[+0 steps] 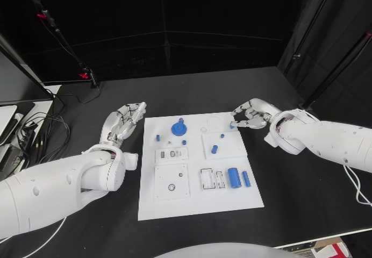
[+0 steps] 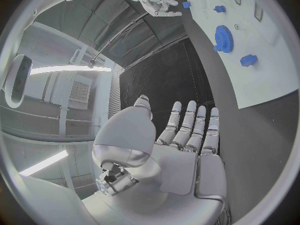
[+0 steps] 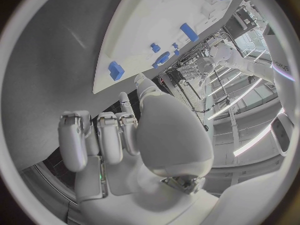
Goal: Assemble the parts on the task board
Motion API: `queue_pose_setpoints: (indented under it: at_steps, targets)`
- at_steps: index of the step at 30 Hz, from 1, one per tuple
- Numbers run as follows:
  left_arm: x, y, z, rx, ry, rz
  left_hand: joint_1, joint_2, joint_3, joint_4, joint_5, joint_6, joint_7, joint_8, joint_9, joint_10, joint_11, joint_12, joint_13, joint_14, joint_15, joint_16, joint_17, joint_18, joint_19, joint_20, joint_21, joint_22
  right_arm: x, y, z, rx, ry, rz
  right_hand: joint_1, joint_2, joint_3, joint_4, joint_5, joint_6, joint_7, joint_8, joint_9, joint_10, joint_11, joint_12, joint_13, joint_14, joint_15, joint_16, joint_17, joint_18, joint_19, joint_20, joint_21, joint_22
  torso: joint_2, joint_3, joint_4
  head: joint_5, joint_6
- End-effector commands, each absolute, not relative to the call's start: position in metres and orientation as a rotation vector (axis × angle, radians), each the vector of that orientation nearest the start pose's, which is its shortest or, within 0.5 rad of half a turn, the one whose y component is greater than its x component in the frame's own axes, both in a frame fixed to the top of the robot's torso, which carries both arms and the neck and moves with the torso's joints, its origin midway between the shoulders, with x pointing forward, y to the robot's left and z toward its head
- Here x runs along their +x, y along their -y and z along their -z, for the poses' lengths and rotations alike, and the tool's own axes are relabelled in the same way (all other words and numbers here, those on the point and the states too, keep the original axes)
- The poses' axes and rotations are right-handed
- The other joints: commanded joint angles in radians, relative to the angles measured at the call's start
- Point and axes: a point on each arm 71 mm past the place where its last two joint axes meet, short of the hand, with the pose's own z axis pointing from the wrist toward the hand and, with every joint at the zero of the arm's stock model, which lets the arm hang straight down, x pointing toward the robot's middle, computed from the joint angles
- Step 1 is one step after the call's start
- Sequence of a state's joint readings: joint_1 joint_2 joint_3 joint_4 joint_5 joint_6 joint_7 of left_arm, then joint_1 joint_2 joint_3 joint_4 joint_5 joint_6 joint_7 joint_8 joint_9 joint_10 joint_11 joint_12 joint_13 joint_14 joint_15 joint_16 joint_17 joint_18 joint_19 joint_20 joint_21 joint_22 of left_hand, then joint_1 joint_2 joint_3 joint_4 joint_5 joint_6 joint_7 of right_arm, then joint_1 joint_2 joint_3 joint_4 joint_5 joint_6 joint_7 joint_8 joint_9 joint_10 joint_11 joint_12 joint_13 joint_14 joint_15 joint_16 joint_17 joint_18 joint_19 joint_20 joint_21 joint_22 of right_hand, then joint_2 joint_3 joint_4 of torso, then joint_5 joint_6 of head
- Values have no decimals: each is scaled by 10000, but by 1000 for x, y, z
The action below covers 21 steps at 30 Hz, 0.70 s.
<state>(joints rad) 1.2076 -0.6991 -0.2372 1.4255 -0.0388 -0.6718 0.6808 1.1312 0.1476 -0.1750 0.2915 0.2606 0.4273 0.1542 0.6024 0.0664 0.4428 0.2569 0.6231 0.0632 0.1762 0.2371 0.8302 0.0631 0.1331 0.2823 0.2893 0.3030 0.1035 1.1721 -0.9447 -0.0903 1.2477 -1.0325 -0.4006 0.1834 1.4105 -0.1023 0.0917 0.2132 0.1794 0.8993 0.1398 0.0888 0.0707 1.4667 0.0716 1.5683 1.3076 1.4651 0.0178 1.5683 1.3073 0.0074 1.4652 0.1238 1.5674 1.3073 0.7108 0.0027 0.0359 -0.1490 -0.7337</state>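
The white task board (image 1: 233, 207) lies mid-table. On it are a blue gear (image 1: 179, 128), two blue cylinders (image 1: 233, 176) and several small blue parts. My left hand (image 1: 128, 121) hovers above the table beside the board's far left edge, fingers straight and apart, holding nothing. Its wrist view shows that hand (image 2: 187, 135), the gear (image 2: 222, 36) and the board (image 2: 275, 80). My right hand (image 1: 249, 115) hovers at the board's far right corner, fingertips next to a small blue part (image 1: 231, 124). In the right wrist view that part (image 3: 115, 70) lies on the board (image 3: 150, 20), just beyond the hand (image 3: 137, 135), untouched.
White fixture blocks (image 1: 172, 181) sit on the board's near half. Cables and equipment (image 1: 23, 134) crowd the table's left edge, with a stand (image 1: 89, 78) at the far left. A dark pole (image 1: 333, 70) rises at the right. Bare black table lies in front of the board.
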Motion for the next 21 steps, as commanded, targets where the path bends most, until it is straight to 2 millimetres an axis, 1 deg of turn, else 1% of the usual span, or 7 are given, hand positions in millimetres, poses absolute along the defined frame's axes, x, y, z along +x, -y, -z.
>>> queue_pose_setpoints:
  at_steps: [1, 6, 8, 12, 16, 17, 21]
  targets:
    - [478, -183, 210, -7105, -10704, 14086, 39, 29, -83, -4, 64, 47, 1352, -54, 3, 71, -20, -45, 2, 64, 19, -31, 4, -125, 91, 15, 48, 10, 507, 342, 221, 2446, -16756, -6264, -27, -43, -42, 30, -72, -48, -14, -20, 7, 1041, -58, 25, 2632, 1057, -50, 25, 2635, -74, 1056, 6, 34, 2635, 2, 10, 13, 12, -27]
    - [478, -184, 210, -7102, -10691, 14061, 39, 29, -83, -4, 64, 47, 1352, -54, 3, 71, -20, -45, 2, 64, 19, -31, 4, -125, 91, 15, 48, 10, 507, 341, 224, 2338, -16941, -5854, 84, 13, -9, 2, -152, -26, -9, 4, 20, 1041, -36, 25, 2632, 1057, -35, 25, 2635, -74, 1056, 13, 34, 2635, -3, 10, 1, 47, -41]
    - [478, -184, 210, -7103, -10690, 14058, 39, 29, -83, -4, 64, 47, 1352, -54, 3, 71, -20, -45, 2, 64, 19, -31, 4, -125, 91, 15, 48, 10, 507, 341, 225, 2333, -16981, -5664, 164, 71, 28, -23, -192, -11, -2, 19, 27, 1041, -22, 25, 2632, 1057, -25, 25, 2635, -74, 1056, 19, 34, 2635, -2, 6, 2, 58, -42]
    - [478, -185, 210, -7098, -10682, 14055, 39, 29, -83, -4, 64, 47, 1352, -54, 3, 71, -20, -45, 2, 64, 19, -31, 4, -125, 91, 15, 48, 10, 508, 341, 227, 2332, -16986, -5437, 257, 137, 76, -59, -215, 20, 9, 41, 36, 1041, -1, 25, 2632, 1057, -10, 25, 2635, -74, 1056, 30, 34, 2635, 1, 10, -2, 87, -44]
    - [478, -185, 210, -7095, -10677, 14047, 39, 29, -83, -4, 64, 47, 1352, -54, 3, 71, -20, -45, 2, 64, 19, -31, 4, -125, 91, 15, 48, 10, 508, 341, 227, 2333, -16991, -5332, 278, 140, 83, -71, -211, 24, 7, 44, 37, 1041, 0, 25, 2632, 1057, -8, 25, 2635, -74, 1056, 32, 34, 2635, -1, -2, -8, 69, -60]
    - [478, -185, 210, -7098, -10682, 14050, 43, 31, -84, -4, 66, 48, 1351, -55, 3, 72, -19, -46, 2, 65, 20, -31, 4, -126, 88, 15, 46, 9, 509, 341, 227, 2336, -16990, -5308, 306, 140, 91, -88, -204, 30, 4, 49, 38, 1041, -1, 25, 2632, 1057, -6, 25, 2635, -74, 1056, 35, 34, 2635, -4, -1, -16, 91, -103]
    - [478, -184, 210, -7094, -10683, 14074, 49, 33, -85, -5, 69, 49, 1351, -57, 3, 73, -19, -47, 2, 66, 21, -32, 4, -128, 84, 16, 42, 8, 509, 339, 228, 2346, -16961, -5274, 375, 169, 120, -125, -184, 41, 8, 57, 40, 1041, 5, 25, 2632, 1057, -2, 25, 2635, -74, 1056, 40, 34, 2635, 6, 12, -5, 111, -118]
